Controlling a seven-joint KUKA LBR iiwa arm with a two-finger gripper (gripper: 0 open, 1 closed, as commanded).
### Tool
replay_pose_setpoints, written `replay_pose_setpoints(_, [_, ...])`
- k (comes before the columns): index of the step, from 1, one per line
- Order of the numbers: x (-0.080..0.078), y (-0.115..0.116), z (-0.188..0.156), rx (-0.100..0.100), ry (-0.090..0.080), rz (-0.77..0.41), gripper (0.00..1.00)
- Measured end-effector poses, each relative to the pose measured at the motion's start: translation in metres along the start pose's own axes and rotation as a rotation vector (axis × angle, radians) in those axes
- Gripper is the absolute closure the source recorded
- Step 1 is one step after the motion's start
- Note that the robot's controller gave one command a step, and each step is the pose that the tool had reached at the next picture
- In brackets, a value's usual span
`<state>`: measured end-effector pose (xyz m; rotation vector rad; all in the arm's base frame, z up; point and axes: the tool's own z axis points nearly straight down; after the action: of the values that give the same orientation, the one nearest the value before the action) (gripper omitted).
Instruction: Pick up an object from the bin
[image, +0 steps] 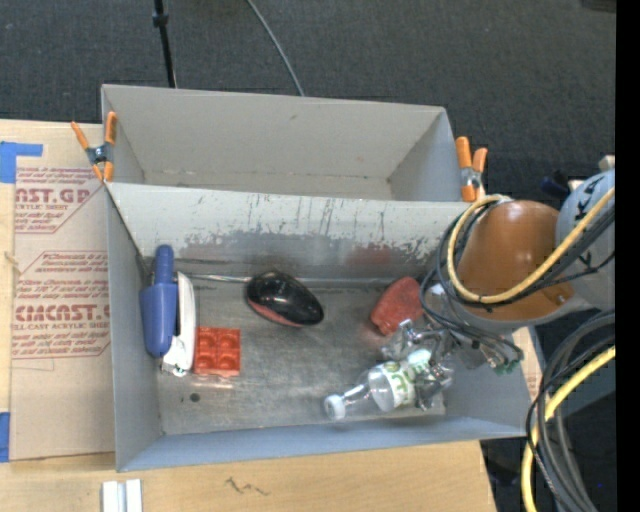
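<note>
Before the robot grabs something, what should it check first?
1. Gripper over one thing: ok, it hangs above the small clear bottle at the bin's lower right.
2. Bottle free of neighbours: ok, the red lump looks apart from it.
3. Room beside the bottle: not ok, it lies close to the near wall.
4. Other things out of the way: ok, the mouse, brick and brush lie further left.
5. Bottle's right end: cannot tell, the gripper hides it.
</note>
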<state>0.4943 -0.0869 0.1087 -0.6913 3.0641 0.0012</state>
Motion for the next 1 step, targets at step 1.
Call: replay_pose_setpoints(1, [0.0, 0.0, 0.0, 0.0, 0.0, 0.0, 1.0])
